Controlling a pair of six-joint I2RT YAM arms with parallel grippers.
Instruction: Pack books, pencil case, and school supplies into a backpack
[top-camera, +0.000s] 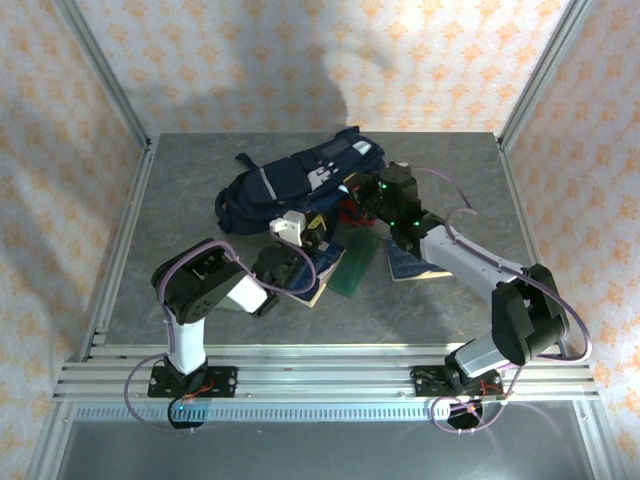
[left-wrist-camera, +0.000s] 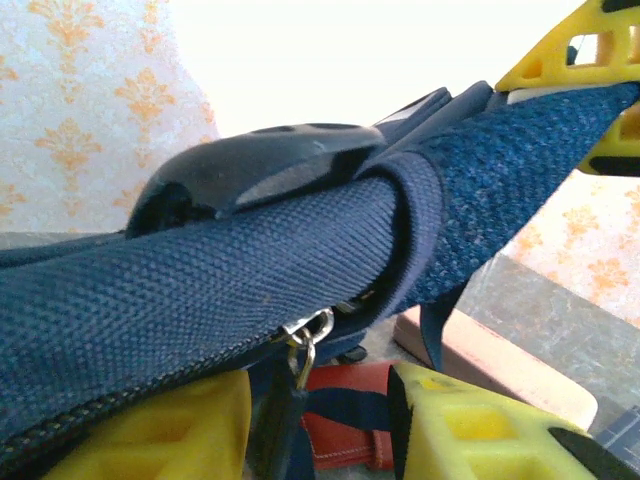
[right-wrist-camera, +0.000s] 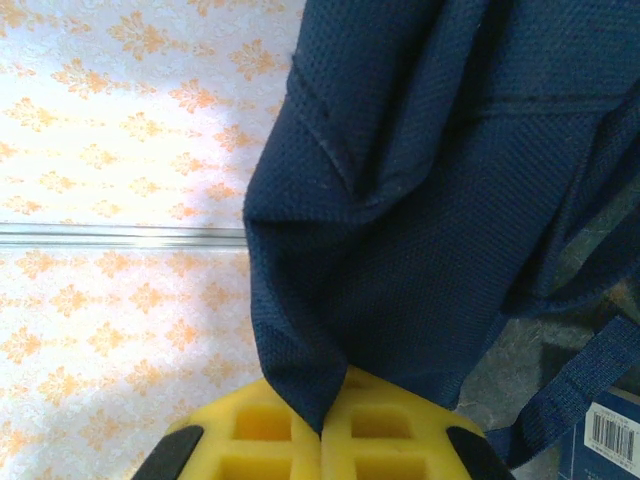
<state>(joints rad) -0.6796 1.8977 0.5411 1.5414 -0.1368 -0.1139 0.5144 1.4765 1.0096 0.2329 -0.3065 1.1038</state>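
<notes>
I'm looking down on a grey, mottled bench boxed in by aluminium rails and by walls papered cream with orange floral sprigs. The backpack lies on its side toward the back middle of the bench, made of coarse navy weave with white patches. My right end effector is clenched on a fold of that weave, the cloth pinched between its ribbed yellow fingers. My left end effector is released, its yellow fingers standing apart under the bag's zip edge, with a metal zip pull hanging in the gap. The books, two dark blue softcovers, lie flat just in front of the bag with a slim green rectangle between them. Past the left fingers sit a red item and the pale pink, oblong pencil case.
</notes>
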